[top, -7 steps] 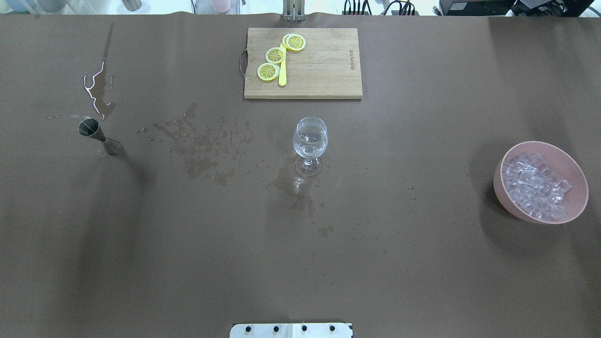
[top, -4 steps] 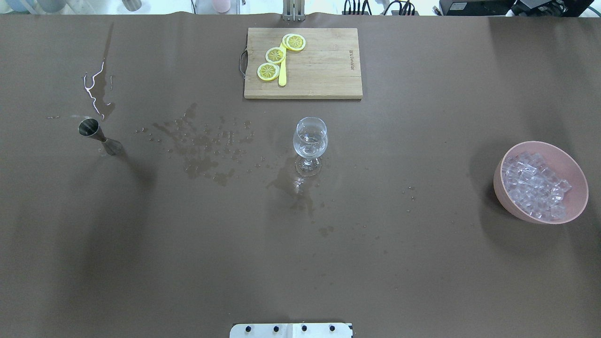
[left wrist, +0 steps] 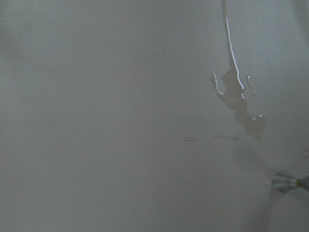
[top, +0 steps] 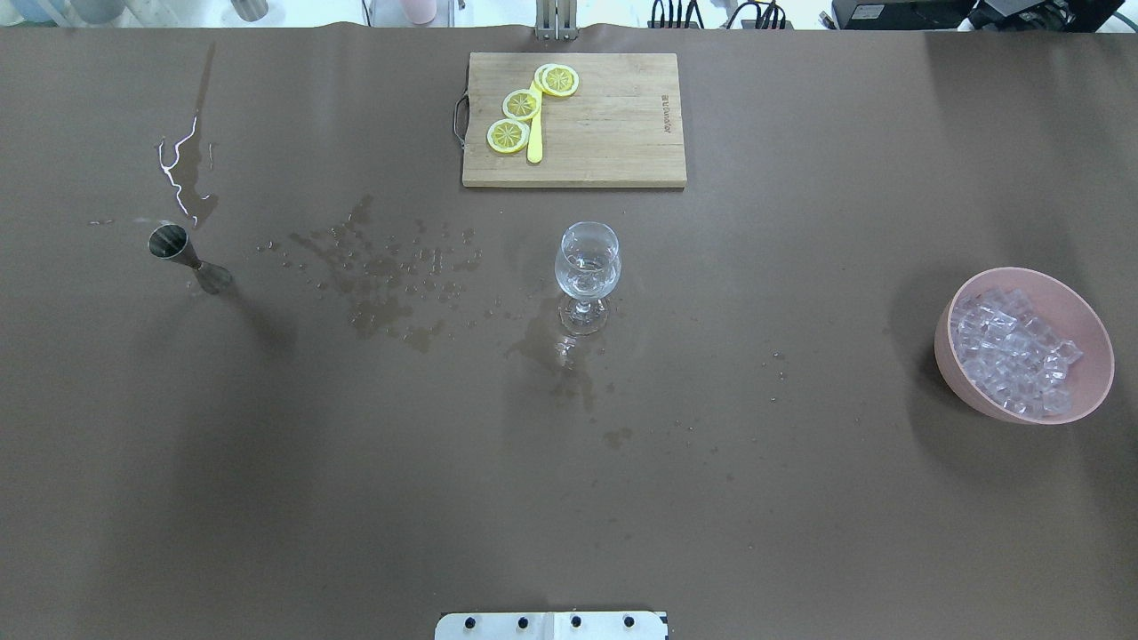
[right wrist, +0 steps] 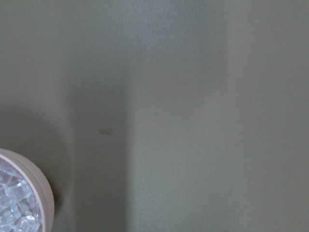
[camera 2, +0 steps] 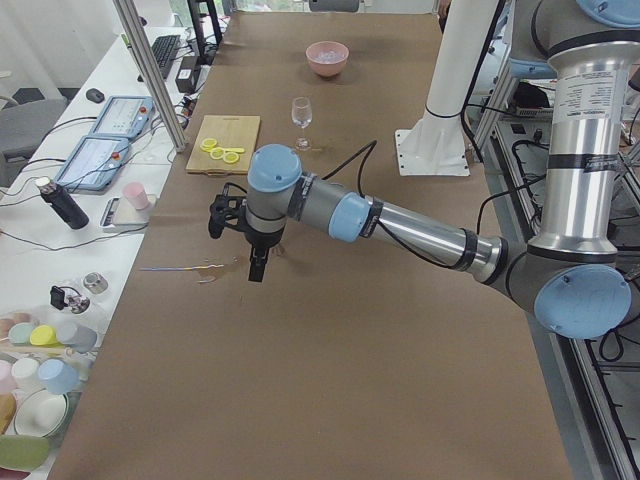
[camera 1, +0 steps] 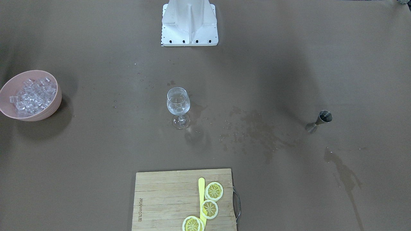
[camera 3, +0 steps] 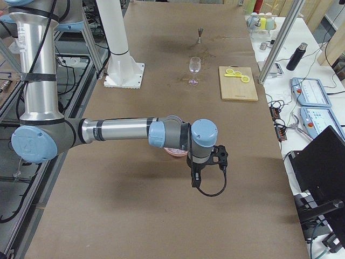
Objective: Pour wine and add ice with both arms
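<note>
The left gripper (camera 2: 255, 268) hangs near the small steel double-cone jigger (top: 188, 258), and the right gripper (camera 3: 194, 181) hangs just beside the pink round bowl (top: 947, 356) of clear ice cubes (top: 1013, 360). Both grippers are wide open. This seems to be the approach stage: next the left gripper must reach for the jigger, bound for the clear stemmed glass (top: 587, 262) well away.

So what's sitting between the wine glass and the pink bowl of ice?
Nothing solid: the overhead view shows only bare brown table between the wine glass and the pink bowl of ice, with a few tiny droplets.
</note>
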You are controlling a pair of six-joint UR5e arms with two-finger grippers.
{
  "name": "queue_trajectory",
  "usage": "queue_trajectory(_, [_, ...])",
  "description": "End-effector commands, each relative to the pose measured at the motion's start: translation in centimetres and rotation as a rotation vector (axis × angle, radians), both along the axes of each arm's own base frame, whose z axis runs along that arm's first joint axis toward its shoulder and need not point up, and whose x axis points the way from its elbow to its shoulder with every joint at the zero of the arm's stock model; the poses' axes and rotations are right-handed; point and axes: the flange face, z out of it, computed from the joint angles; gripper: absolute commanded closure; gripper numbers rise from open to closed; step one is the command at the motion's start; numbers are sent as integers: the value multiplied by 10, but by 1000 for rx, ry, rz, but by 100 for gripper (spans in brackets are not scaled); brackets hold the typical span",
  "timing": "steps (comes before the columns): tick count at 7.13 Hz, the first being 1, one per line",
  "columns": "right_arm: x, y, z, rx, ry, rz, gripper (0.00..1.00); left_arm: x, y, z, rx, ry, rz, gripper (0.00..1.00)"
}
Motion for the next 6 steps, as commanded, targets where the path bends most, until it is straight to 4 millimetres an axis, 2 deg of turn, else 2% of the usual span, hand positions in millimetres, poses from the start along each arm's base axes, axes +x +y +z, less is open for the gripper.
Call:
queue_trajectory(1, [-1,1,0,0,-4,-1,0,42,25,-59,-21,47,-121,1])
queue_trajectory(3, [0,1,0,0,-4,1,0,83,59,-43,34,68,-239,1])
queue_trajectory(6, [0,2,1,6,-4,-7,0,168,80,-54,13,51,-339,2])
